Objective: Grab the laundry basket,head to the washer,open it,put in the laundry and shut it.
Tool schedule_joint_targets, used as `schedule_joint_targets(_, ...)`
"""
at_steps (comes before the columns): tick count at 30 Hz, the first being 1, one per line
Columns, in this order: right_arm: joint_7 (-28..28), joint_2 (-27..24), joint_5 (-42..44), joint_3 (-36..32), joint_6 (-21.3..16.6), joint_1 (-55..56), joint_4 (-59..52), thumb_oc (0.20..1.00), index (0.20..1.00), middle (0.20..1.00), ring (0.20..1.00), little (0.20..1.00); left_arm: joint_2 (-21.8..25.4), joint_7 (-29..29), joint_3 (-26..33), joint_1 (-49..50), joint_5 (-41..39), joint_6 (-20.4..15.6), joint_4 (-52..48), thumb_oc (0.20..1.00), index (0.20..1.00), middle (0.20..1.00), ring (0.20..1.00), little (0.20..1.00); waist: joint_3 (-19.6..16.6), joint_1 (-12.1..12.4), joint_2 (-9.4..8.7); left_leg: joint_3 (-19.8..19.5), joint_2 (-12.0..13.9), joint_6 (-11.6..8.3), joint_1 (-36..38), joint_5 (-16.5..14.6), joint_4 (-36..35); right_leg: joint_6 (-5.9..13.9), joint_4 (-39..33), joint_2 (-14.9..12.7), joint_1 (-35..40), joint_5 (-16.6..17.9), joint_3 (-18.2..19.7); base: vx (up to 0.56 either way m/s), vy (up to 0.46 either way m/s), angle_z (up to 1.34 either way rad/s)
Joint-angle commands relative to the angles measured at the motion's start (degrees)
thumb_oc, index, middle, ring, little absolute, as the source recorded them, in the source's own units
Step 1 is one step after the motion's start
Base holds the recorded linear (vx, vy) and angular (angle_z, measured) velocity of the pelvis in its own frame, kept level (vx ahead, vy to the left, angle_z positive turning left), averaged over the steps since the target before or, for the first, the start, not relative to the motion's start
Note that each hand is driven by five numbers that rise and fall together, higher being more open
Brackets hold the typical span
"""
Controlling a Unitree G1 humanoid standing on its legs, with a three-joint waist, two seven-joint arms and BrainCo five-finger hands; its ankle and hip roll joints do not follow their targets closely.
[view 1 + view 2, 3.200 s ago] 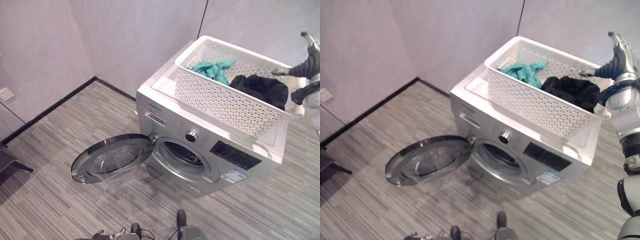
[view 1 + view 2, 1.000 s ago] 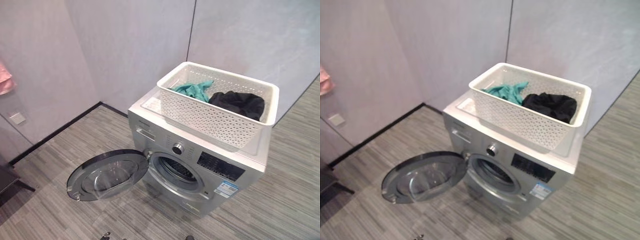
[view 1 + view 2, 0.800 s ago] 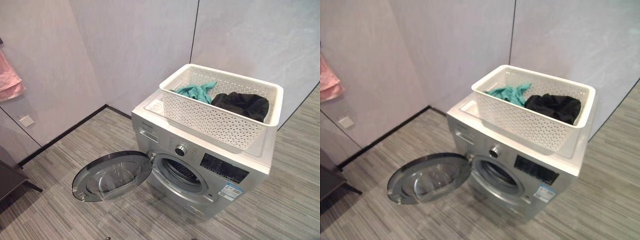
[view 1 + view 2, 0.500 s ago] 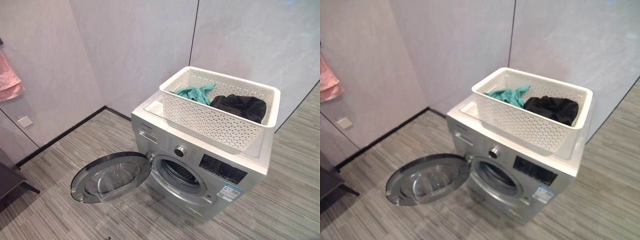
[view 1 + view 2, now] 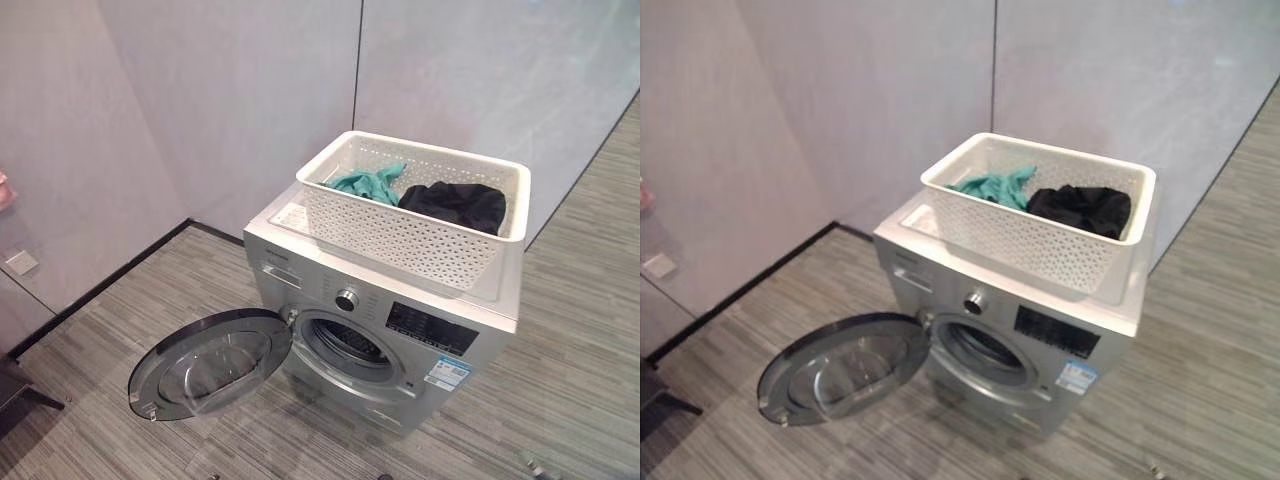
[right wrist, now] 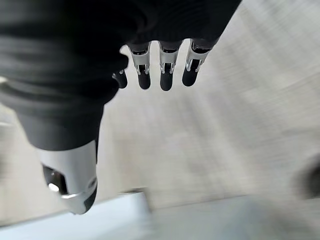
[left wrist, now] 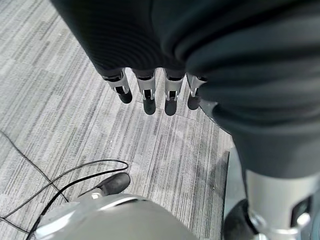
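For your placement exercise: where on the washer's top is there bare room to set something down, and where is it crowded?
A bare strip of the washer top lies left of the laundry basket. The basket, holding the teal cloth and black cloth, covers the rest.

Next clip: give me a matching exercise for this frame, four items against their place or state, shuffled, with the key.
Items:
1. laundry basket
2. washer door
3. teal garment
4. black garment

Place or state:
A. swung open, low over the floor
B. in the basket, on the door's side
C. sitting on top of the washer
D. in the basket, on the side away from the door

Pairs: 1-C, 2-A, 3-B, 4-D
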Motion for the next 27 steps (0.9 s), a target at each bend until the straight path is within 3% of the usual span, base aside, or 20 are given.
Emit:
schedule_joint_targets(1,-6.73,-2.64,-2.51,-4.28,-5.31,-3.35,-7.07,1.0,1.0,1.0,1.0,1.0,0.1,0.46,2.32,-2.72,-0.36,-0.69,2.1,1.0,1.0,1.0,1.0,1.0,1.03,-0.94,-1.45,-1.43,-2.22,1.54,-1.63,-2.66,0.61,2.57,0.64,-2.39,0.37,-4.51,-6.29,0.0,0.049,-0.18)
schedule_joint_targets(2,-8.85,-2.52,-7.87,-5.7,-5.02,-1.79,-20.6,1.0,1.0,1.0,1.0,1.0,-0.2,0.62,2.77,-3.02,0.05,-0.11,1.43,1.0,1.0,1.0,1.0,1.0,1.11,-1.3,-1.44,-1.08,-2.38,1.7,-1.52,-2.79,0.61,2.65,0.64,-2.37,0.15,-4.3,-6.01,0.0,0.036,-0.08)
schedule_joint_targets(6,-13.49,-6.58,-20.41,-9.68,-4.97,-2.4,-38.2,1.0,1.0,1.0,1.0,1.0,-0.32,1.22,3.09,-3.47,1.79,0.15,0.99,1.0,1.0,1.0,1.0,1.0,0.89,-1.53,-1.74,-0.62,-2.39,1.88,-1.07,-3.13,0.61,2.7,0.64,-2.36,0.17,-4.27,-5.63,0.01,0.017,-0.09)
schedule_joint_targets(9,-15.48,-9.99,-27.49,-12.14,-3.24,-3.78,-44.5,1.0,1.0,1.0,1.0,1.0,-0.14,1.22,3.34,-3.59,2.53,0.4,0.73,1.0,1.0,1.0,1.0,1.0,0.62,-1.05,-2.01,-0.68,-2.32,1.94,-0.86,-3.27,0.61,2.71,0.64,-2.31,0.31,-4.35,-5.61,0.02,0.0,-0.08)
schedule_joint_targets(12,-16.33,-20.88,-39.26,-17.9,0.58,-7.01,-52.92,1.0,1.0,1.0,1.0,1.0,0.45,0.68,2.78,-3.27,4.49,0.47,-0.58,1.0,1.0,1.0,1.0,1.0,0.4,-0.11,-2.36,-1.27,-2.08,1.89,-0.53,-3.58,0.61,2.75,0.64,-2.14,0.89,-4.74,-6.14,0.03,-0.005,0.01)
schedule_joint_targets(15,-15.62,-32.86,-44.15,-17.72,4.08,-11.45,-48.74,1.0,1.0,1.0,1.0,1.0,1.49,0.04,1.08,-2.85,5.99,0.31,-0.97,1.0,1.0,1.0,1.0,1.0,-0.02,1.23,-3.25,-1.83,-1.94,1.73,-0.75,-3.44,0.61,2.71,0.64,-2.12,1.07,-4.78,-6.66,0.0,0.0,0.0)
schedule_joint_targets(16,-14.18,-37.02,-44.43,-15.91,5.12,-13.87,-46.25,1.0,1.0,1.0,1.0,1.0,1.79,-0.11,0.5,-2.77,6.04,0.36,-1.15,1.0,1.0,1.0,1.0,1.0,-0.01,1.76,-3.51,-1.98,-1.87,1.66,-0.77,-3.34,0.61,2.69,0.64,-2.07,1.08,-4.79,-6.84,-0.02,-0.032,-0.04)
schedule_joint_targets(17,-10.52,-44.29,-44.42,-10.66,7.31,-19.45,-40.74,1.0,1.0,1.0,1.0,1.0,2.14,-0.6,-0.4,-2.68,5.5,0.58,-0.92,1.0,1.0,1.0,1.0,1.0,0.0,2.54,-4.12,-2.04,-1.7,1.49,-0.79,-3.11,0.61,2.62,0.64,-1.95,1.12,-4.72,-7.06,-0.02,-0.028,-0.04)
schedule_joint_targets(18,-10.54,-44.79,-44.3,-9.61,7.2,-20.62,-40.0,1.0,1.0,1.0,1.0,1.0,1.96,-0.63,-0.14,-2.67,5.43,0.59,-0.93,1.0,1.0,1.0,1.0,1.0,0.04,2.31,-3.94,-1.98,-1.7,1.48,-0.77,-3.1,0.61,2.61,0.64,-1.94,1.1,-4.71,-7.0,0.0,0.0,0.0)
schedule_joint_targets(20,-4.49,-50.77,-45.22,-1.84,9.91,-27.66,-34.33,1.0,1.0,1.0,1.0,1.0,2.42,-1.19,-1.04,-2.67,4.46,0.84,-0.43,1.0,1.0,1.0,1.0,1.0,0.13,3.04,-4.81,-2.04,-1.5,1.28,-0.79,-2.86,0.61,2.43,0.64,-1.75,1.15,-4.66,-7.25,-0.01,-0.009,0.02)
schedule_joint_targets(22,-2.65,-53.14,-45.86,3.7,10.77,-33.26,-31.14,1.0,1.0,1.0,1.0,1.0,2.29,-1.67,-1.25,-2.61,3.8,0.93,-0.52,1.0,1.0,1.0,1.0,1.0,0.24,2.95,-4.84,-2.0,-1.43,1.22,-0.81,-2.75,0.61,2.36,0.64,-1.69,1.19,-4.63,-7.22,0.0,-0.006,0.02)
schedule_joint_targets(23,2.73,-56.42,-48.77,14.36,12.75,-43.19,-23.89,1.0,1.0,1.0,1.0,1.0,2.46,-2.69,-2.35,-2.47,2.33,1.02,-0.79,1.0,1.0,1.0,1.0,1.0,0.5,3.65,-5.48,-2.15,-1.31,1.06,-0.94,-2.42,0.61,2.16,0.64,-1.51,1.3,-4.68,-7.38,-0.02,-0.014,-0.05)
schedule_joint_targets(24,2.64,-56.41,-48.73,15.91,12.71,-44.76,-23.44,1.0,1.0,1.0,1.0,1.0,2.27,-2.69,-2.0,-2.39,2.34,1.02,-0.79,1.0,1.0,1.0,1.0,1.0,0.49,3.29,-5.3,-2.14,-1.3,1.06,-0.93,-2.42,0.61,2.16,0.64,-1.51,1.31,-4.68,-7.38,-0.02,-0.025,-0.08)
schedule_joint_targets(26,8.21,-55.63,-52.33,33.49,13.25,-60.62,-10.59,1.0,1.0,1.0,1.0,1.0,1.98,-4.01,-3.66,-2.58,1.13,1.04,-0.5,1.0,1.0,1.0,1.0,1.0,0.65,4.0,-6.13,-2.61,-0.96,0.73,-1.41,-1.9,0.61,1.79,0.64,-1.25,1.61,-5.07,-7.83,0.0,-0.013,0.02)
schedule_joint_targets(27,8.14,-55.48,-52.2,35.44,13.09,-62.61,-9.87,1.0,1.0,1.0,1.0,1.0,1.68,-4.02,-3.32,-2.51,1.1,1.03,-0.49,1.0,1.0,1.0,1.0,1.0,0.63,3.64,-5.84,-2.6,-0.96,0.72,-1.41,-1.89,0.61,1.79,0.64,-1.25,1.6,-5.08,-7.82,0.0,-0.022,0.07)
